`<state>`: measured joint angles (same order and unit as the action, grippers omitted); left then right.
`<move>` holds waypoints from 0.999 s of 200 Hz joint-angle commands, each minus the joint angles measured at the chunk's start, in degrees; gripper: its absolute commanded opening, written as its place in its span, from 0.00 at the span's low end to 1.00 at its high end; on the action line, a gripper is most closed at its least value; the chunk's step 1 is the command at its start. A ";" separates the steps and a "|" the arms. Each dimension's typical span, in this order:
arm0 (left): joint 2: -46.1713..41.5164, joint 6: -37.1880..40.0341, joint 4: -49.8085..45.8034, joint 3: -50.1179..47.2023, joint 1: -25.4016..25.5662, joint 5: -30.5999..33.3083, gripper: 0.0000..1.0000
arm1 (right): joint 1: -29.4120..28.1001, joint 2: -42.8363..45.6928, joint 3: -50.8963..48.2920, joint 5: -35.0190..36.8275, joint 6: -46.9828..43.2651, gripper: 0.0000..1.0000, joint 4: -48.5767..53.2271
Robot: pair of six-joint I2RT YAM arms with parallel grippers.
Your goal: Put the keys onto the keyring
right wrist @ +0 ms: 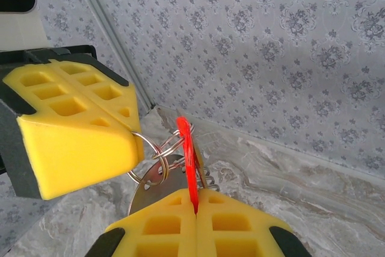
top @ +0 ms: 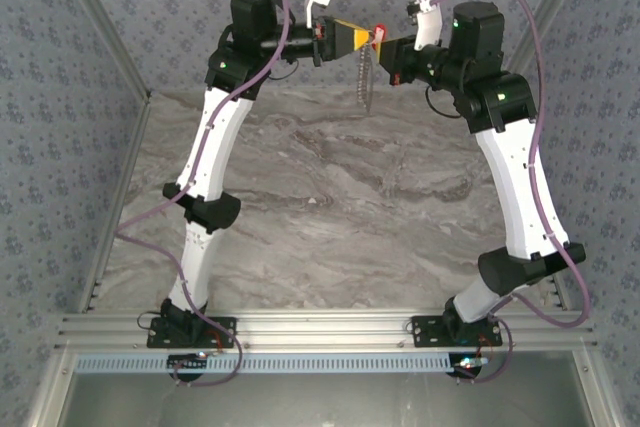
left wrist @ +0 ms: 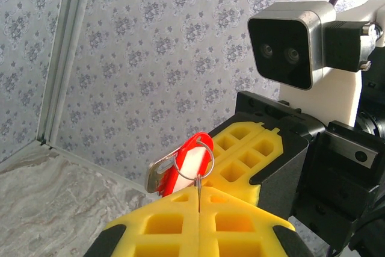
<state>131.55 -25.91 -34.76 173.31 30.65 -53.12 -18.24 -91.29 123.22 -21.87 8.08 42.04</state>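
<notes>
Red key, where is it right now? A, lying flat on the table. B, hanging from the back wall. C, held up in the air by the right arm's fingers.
C: the red key sits pinched edge-on in the right arm's fingers, raised above the table, while the left arm's fingers grip a metal ring beside it.

grey marbled table (top: 330,197) enclosed by floral-patterned grey walls (top: 60,67).
</notes>
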 commanded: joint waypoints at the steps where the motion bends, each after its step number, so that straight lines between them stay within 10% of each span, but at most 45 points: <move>1: -2.33 1.13 0.77 0.80 -0.06 -1.99 0.00 | 0.26 -0.58 2.02 1.30 -0.69 0.00 0.19; 57: -2.43 1.87 -0.58 0.88 -0.40 -1.55 0.21 | 0.59 -0.80 2.31 3.53 -1.65 0.00 1.85; 200: -4.00 1.59 -10.43 0.88 -5.56 13.48 0.33 | 2.07 -0.29 -9.86 5.40 -3.09 0.00 2.57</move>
<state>130.61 -24.47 -42.30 173.31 26.87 -44.51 -16.47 -91.96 115.61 -17.10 5.89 45.71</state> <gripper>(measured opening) 0.328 0.057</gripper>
